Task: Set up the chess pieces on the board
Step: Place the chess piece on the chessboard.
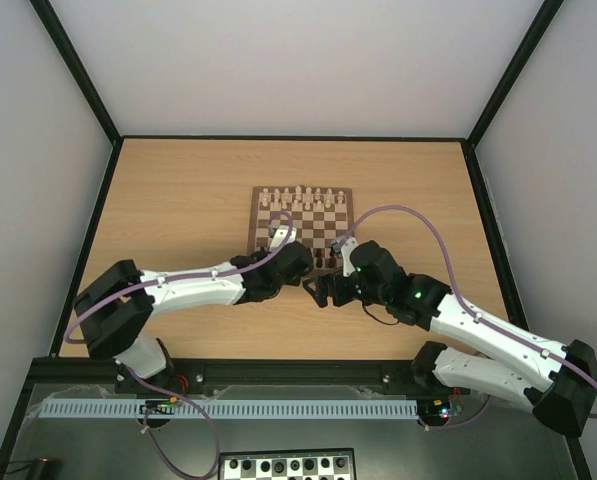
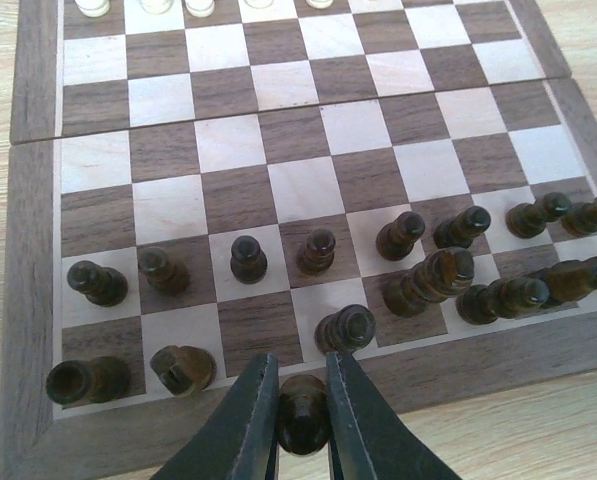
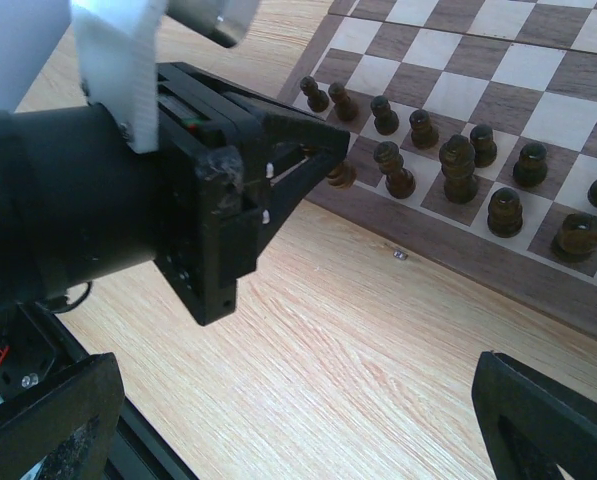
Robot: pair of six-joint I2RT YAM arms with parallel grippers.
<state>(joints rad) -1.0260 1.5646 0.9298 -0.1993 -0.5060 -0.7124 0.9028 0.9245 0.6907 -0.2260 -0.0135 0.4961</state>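
- Pinched between the left claw's fingers, one dark chessman sits at bottom centre of the wrist frame, over the board's near border.
- Other chess pieces fill the two near rows; several at right lean.
- Advice: carry it onto the vacant back-row square just ahead, lower it upright, release without nudging its neighbour.
- Right claw hangs spread wide over the bench.

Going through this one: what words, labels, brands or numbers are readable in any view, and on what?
None can be read.
The board's border has no letters or numbers.
The chess pieces are unmarked.
The left tool and right tool show no label.
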